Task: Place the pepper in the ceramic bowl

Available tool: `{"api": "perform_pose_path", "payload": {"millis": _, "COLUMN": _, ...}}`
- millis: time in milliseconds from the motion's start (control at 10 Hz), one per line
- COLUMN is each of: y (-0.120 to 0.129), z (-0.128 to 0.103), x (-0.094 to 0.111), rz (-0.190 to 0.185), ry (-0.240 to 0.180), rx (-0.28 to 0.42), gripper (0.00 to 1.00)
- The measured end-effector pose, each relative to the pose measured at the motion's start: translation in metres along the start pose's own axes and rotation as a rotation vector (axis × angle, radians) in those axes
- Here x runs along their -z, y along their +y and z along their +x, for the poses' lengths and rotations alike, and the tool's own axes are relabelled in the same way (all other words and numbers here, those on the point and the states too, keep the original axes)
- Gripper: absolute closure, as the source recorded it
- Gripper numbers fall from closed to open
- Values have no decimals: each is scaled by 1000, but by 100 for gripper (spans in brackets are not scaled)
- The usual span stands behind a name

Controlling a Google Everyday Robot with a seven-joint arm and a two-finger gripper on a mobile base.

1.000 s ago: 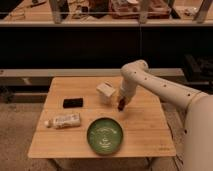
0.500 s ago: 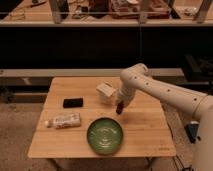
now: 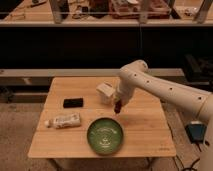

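Observation:
The pepper (image 3: 118, 107), small and dark red-brown, hangs at the tip of my gripper (image 3: 119, 104), a little above the wooden table. The gripper is shut on it. The arm reaches in from the right. The ceramic bowl (image 3: 105, 135), wide, glossy green with a pale pattern in its centre, sits on the table near the front edge. It lies just below and to the left of the gripper in the camera view. The bowl holds nothing.
A small white carton (image 3: 105, 92) stands right next to the gripper on its left. A flat black phone-like thing (image 3: 73, 102) and a white tube lying on its side (image 3: 63, 120) are on the left half of the table (image 3: 150, 135). Shelving stands behind.
The gripper with the pepper has risen slightly and edged toward the bowl. The arm's lower part has shifted to the right. The things on the table have not moved.

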Motion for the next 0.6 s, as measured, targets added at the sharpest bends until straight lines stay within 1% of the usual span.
{"api": "perform_pose_path", "payload": {"millis": 100, "y": -1, "z": -6, "x": 2, "rz": 5, "ry": 9, "rx": 19, "gripper": 70}}
{"api": "perform_pose_path", "payload": {"millis": 200, "y": -2, "z": -12, "x": 3, "rz": -4, "ry": 5, "rx": 33, "gripper": 64}}
{"api": "perform_pose_path", "payload": {"millis": 300, "y": -8, "z": -20, "x": 6, "rz": -9, "ry": 6, "rx": 53, "gripper": 63}}
{"api": "perform_pose_path", "payload": {"millis": 400, "y": -11, "z": -25, "x": 9, "rz": -10, "ry": 7, "rx": 53, "gripper": 66}}
{"api": "perform_pose_path", "payload": {"millis": 500, "y": -18, "z": -31, "x": 6, "rz": -3, "ry": 6, "rx": 52, "gripper": 73}}
{"api": "perform_pose_path", "payload": {"millis": 600, "y": -22, "z": -35, "x": 1, "rz": 5, "ry": 5, "rx": 62, "gripper": 77}}
